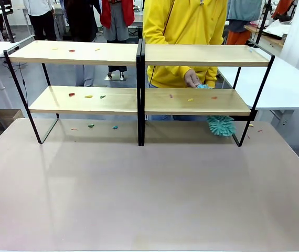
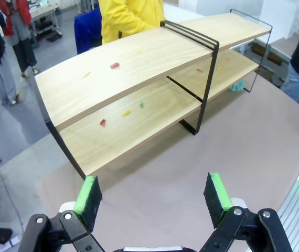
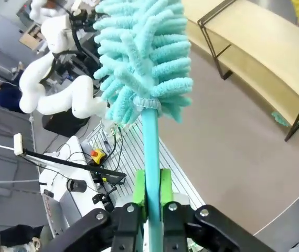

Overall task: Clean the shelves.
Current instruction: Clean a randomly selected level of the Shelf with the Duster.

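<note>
Left wrist view: left gripper [image 2: 152,182] wide, shelves [image 2: 139,63] ahead, apart; right gripper [image 3: 152,181] clamps duster [image 3: 141,58] handle.

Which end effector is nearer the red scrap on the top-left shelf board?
Likely left. The open left end effector faces the light-wood two-tier shelves' left end, where the red scrap lies; the right end effector, shut on a teal fluffy duster, is off their right end.
</note>
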Tool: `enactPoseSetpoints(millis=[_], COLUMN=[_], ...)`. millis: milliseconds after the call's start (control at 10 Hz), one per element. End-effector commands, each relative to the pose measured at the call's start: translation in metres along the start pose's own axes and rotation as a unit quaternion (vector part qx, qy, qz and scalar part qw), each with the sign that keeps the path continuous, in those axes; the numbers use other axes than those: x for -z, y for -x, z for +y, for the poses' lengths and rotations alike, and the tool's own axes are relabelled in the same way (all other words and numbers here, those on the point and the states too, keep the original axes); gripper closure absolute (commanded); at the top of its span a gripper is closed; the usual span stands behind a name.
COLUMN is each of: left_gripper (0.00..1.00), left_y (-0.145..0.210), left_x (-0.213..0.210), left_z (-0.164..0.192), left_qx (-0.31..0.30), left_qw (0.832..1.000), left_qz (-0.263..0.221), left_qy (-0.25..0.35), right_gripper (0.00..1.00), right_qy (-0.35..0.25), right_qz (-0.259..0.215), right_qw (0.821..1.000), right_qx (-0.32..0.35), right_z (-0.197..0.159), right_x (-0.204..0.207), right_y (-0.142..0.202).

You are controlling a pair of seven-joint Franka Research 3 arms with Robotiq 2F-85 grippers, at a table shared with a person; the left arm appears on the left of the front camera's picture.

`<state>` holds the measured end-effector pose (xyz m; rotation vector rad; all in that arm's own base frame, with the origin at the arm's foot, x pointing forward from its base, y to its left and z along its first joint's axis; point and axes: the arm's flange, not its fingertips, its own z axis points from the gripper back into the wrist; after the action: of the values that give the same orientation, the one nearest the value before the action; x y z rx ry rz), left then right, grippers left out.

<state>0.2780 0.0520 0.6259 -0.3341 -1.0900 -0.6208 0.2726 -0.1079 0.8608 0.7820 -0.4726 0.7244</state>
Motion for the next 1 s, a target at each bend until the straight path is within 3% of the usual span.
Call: enactPoseSetpoints(millis=[0,100,400,500,900], left_gripper=[0.00,0.00,0.00,0.00,0.00], left_y=[0.000,0.000,0.000,0.000,0.000], left_x=[0.000,0.000,0.000,0.000,0.000], left_z=[0.001,0.001,0.001,0.001,0.001], left_qx=[0.003,0.003,0.003,0.003,0.003], left_qw=[1.000,1.000,1.000,1.000,1.000], left_qz=[0.000,0.000,0.000,0.000,0.000], left_qy=[0.001,0.001,0.001,0.001,0.001], right_gripper=[0.88,0.88,0.88,0.88,0.88], right_qy=[0.054,0.115,0.163,0.201,0.228], right_qz=[-0.005,0.020,0.073,0.087,0.144], right_qw=[0.998,0.988,0.972,0.958,0.937], right_qx=[0.045,0.097,0.152,0.183,0.222], right_z=[0.002,-0.003,-0.038,-0.050,-0.093], right_x=[0.019,0.048,0.114,0.127,0.178], right_y=[-0.014,-0.031,-0.076,-0.081,-0.089])
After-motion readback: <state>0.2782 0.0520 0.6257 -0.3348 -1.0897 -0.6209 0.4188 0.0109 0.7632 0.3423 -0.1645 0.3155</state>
